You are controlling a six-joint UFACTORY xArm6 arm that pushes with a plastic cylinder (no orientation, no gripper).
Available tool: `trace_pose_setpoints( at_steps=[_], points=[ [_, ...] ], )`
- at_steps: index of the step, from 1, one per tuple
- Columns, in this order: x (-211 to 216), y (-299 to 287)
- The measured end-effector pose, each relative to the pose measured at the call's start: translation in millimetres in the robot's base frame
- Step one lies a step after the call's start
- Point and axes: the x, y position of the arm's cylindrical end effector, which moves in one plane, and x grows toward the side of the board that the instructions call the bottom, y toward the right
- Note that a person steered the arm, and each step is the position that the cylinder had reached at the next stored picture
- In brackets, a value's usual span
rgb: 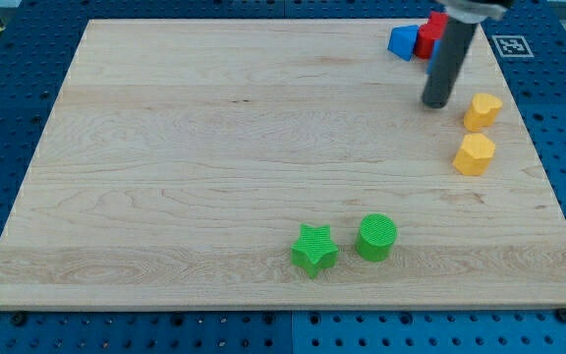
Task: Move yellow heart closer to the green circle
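The yellow heart (481, 111) lies near the board's right edge, in the upper right of the view. The green circle (375, 237) stands low on the board, right of centre, far below and left of the heart. My tip (436, 103) rests on the board just left of the yellow heart, a small gap away and not touching it. The rod rises from the tip towards the view's top.
A yellow hexagon (475, 154) sits just below the heart. A green star (313, 248) lies just left of the green circle. A blue block (402, 42) and a red block (428, 37) sit together at the top right, partly behind the rod. The wooden board (214, 147) lies on a blue pegboard.
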Motion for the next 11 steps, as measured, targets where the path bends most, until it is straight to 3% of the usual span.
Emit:
trace_pose_setpoints(
  at_steps=[2,11],
  points=[
    [-1.9,97.9],
    [107.9,-79.3]
  ],
)
